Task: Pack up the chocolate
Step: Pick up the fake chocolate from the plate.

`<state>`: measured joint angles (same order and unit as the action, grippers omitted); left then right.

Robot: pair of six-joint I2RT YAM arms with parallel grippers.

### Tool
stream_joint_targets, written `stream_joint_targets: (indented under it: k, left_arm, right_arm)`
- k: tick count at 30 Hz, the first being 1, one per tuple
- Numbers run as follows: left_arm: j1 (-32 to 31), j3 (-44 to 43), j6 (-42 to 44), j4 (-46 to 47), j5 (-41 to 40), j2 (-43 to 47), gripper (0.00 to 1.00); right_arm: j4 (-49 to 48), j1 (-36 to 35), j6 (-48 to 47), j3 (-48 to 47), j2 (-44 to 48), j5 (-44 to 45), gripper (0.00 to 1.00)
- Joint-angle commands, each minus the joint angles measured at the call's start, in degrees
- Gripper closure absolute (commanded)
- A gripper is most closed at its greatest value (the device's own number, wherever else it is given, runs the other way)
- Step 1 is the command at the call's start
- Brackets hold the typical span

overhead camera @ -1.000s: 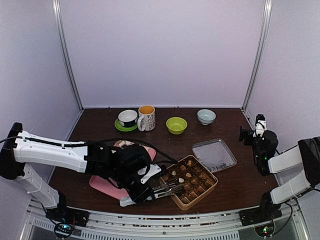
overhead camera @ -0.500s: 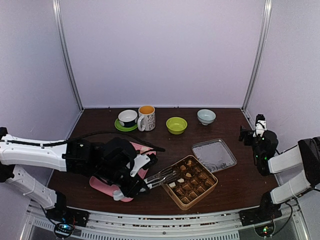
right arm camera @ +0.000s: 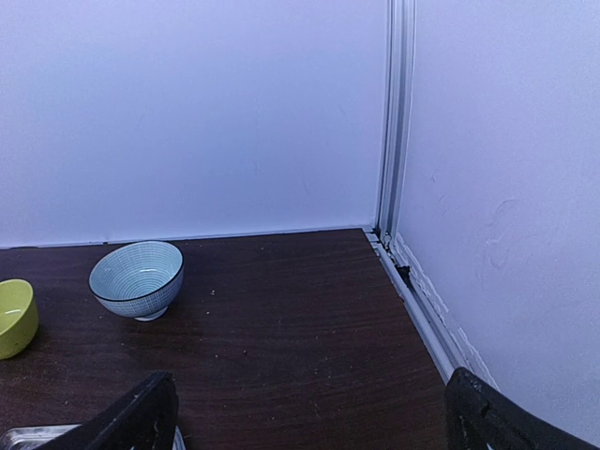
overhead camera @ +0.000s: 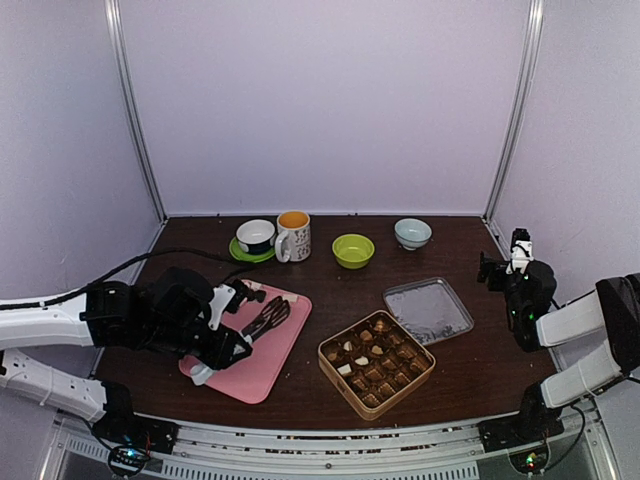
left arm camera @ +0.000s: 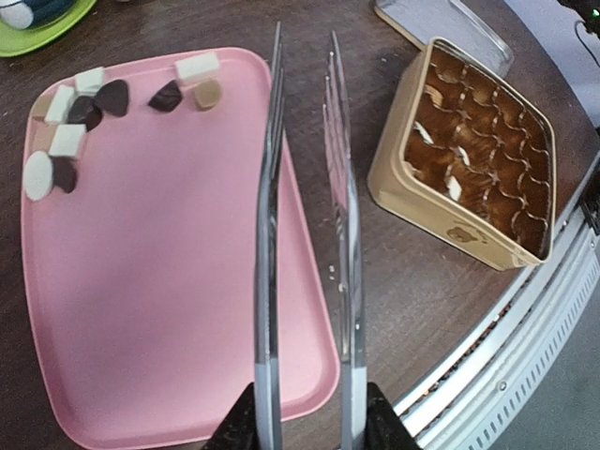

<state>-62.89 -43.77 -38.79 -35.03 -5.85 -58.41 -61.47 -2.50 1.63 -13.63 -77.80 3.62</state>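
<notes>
Pink tray (left arm camera: pixel 169 309) carrying dark-brown, tan and cream chocolate (left arm camera: pixel 112 96); silver tongs (left arm camera: pixel 269 234); gold tin (left arm camera: pixel 441 214); dark-brown worktop (right arm camera: pixel 281 309).

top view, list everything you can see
tray: 1, pink, front left
chocolate: about ten loose, dark, tan, white, tray's far end; more in tin
tin: 1, gold, front centre
lid: 1, silver, right of tin
tongs: 1, metal, over tray
cup: 1, white, on saucer, back left
saucer: 1, green, under cup
mug: 1, patterned, beside cup
green bowl: 1, back centre
blue bowl: 1, back right
left hand: shut on tongs
right hand: open, empty, right edge
</notes>
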Motion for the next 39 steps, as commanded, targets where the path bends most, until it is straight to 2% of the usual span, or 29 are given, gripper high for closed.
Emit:
stream_joint_targets:
  k: [1,14,23,26,30,37,39]
  left_arm:
    - [3.85,1.69,-1.0,-0.76,-1.3,3.37,0.68]
    - [12.09,1.38,-1.29,-2.48,-0.91,-1.18,0.65]
    - [15.93,-3.77,2.0,-2.34,2.77,-6.62,0.65]
    - [15.99,-7.28,0.01,-4.56,3.91,-7.81,0.66]
    - [15.99,-10.98,-5.85,-7.99,3.73,-4.6,0.64]
    - [16.0,-14.69,-14.28,-14.92,11.43,-5.63,0.65]
    - [15.99,-16.54,-15.27,-16.49,11.48,-6.36,0.65]
  right_arm:
    - [-0.75,0.13,-0.31,-0.81,-0.07,-0.22,0.0]
    - [-0.75,0.13,-0.31,-0.81,-0.07,-0.25,0.0]
    - [-0.75,0.13,-0.3,-0.74,-0.07,-0.26,0.0]
    - [-0.73,0.12,-0.31,-0.75,-0.08,-0.27,0.0]
    - [-0.75,0.13,-0.31,-0.82,-0.08,-0.26,0.0]
    - [-0.75,0.13,-0.31,-0.78,-0.07,-0.28,0.0]
    - [-0.75,0.13,-0.31,-0.79,-0.07,-0.3,0.0]
